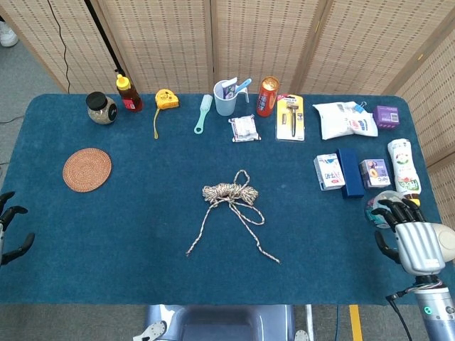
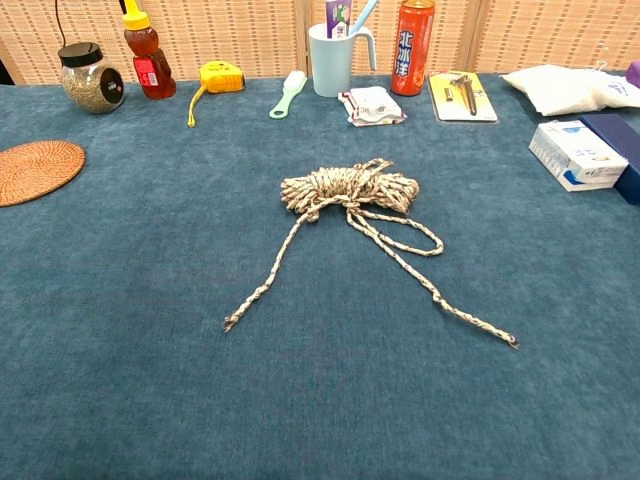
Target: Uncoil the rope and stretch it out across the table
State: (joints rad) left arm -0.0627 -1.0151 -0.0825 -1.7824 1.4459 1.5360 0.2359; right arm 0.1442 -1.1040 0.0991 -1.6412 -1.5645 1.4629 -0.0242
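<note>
Nothing is done yet: the rope [image 1: 229,193] lies bundled mid-table with two loose ends trailing, while the left hand [image 1: 10,234] and right hand [image 1: 412,238] hover empty, fingers spread.

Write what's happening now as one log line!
rope: coiled, mid-table, untouched | left hand: open, left edge | right hand: open, right edge | step: not started

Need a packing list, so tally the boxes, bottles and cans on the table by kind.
Boxes: 4 (purple box, white box, dark blue box, small purple box)
Bottles: 2 (honey bottle, white bottle)
Cans: 1 (orange can)
Total: 7
</note>
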